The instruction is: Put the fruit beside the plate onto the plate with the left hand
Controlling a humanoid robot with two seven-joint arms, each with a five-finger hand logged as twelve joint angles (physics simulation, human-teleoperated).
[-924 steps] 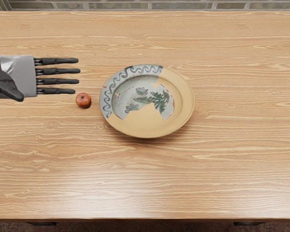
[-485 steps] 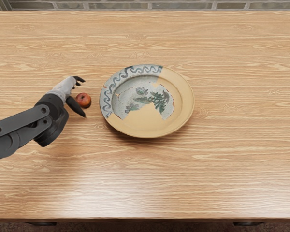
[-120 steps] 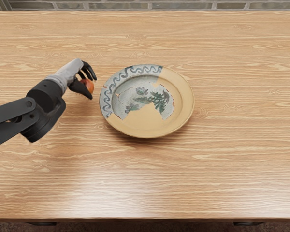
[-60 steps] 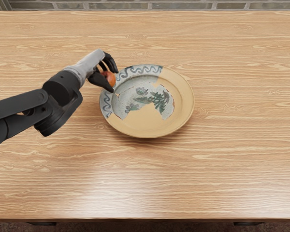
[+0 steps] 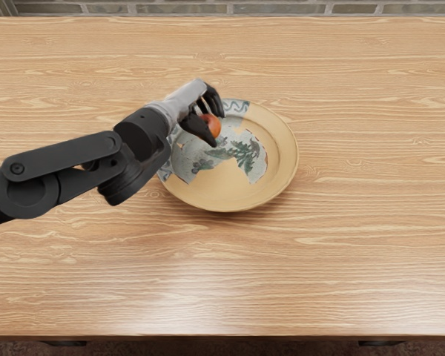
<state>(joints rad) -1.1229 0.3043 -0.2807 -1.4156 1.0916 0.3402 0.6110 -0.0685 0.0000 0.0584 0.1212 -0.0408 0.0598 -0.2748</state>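
Apple (image 5: 212,124), small and red, is gripped in the left hand (image 5: 194,106) and held over the upper-left part of the plate (image 5: 278,159).

The wooden table (image 5: 319,259) fills nearly the whole view, its grain running side to side. It stretches far out to the right of the hand and below it. A strip of brick wall (image 5: 208,7) shows along the top edge, well beyond the fingertips. The left arm (image 5: 59,174), dark and bulky, comes in from the left edge and rises at a slant toward the hand, its wrist section covering the plate's left rim. The plate is a round tan dish with a grey-blue wavy border and a leafy painted motif. It lies under and to the right of the hand, with most of its surface right of and below the fingertips. The hand has a pale grey back and black fingers (image 5: 212,101), which curl down over the top of the apple while the thumb (image 5: 199,132) presses from the lower left. The apple peeks out between them at the hand's tip. Whether it touches the plate cannot be told.
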